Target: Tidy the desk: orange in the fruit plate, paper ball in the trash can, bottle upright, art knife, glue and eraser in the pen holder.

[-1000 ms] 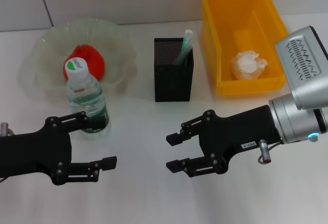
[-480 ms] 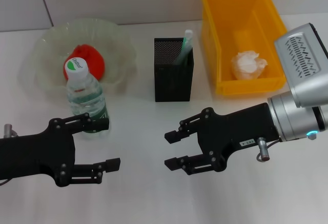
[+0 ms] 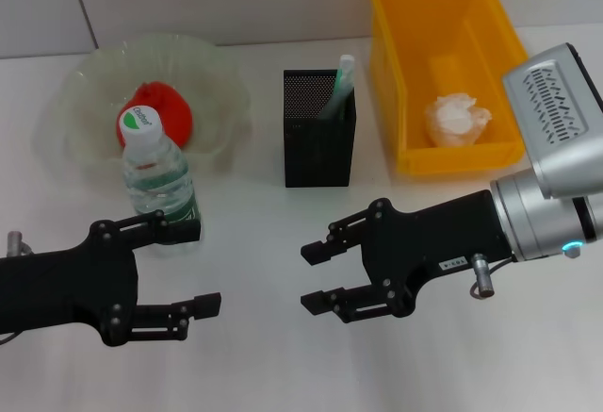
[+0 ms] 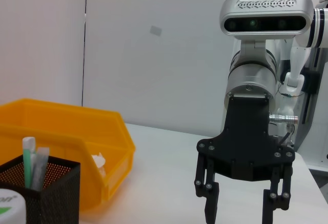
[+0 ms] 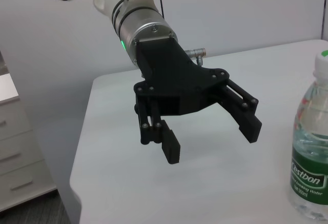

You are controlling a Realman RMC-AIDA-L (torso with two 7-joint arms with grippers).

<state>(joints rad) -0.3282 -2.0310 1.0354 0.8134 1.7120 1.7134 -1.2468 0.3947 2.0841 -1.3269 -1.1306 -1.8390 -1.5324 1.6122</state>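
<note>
Clear plastic, the upright bottle (image 3: 160, 186) beside the fruit plate (image 3: 89, 82) is judged light, smooth and slippery, best gripped at mid-body, while left gripper (image 3: 188, 267) is held wide open and right gripper (image 3: 316, 277) partly open, both empty.

We read "Cestbon" in white letters on the green label of the bottle (image 5: 311, 155) in the right wrist view, with a line of smaller print under it that we could not make out. In the head view the bottle's green and white cap (image 3: 138, 121) carried small lettering too, but it was too fine for us to read. We found no other legible text, number or sign on anything else.
</note>
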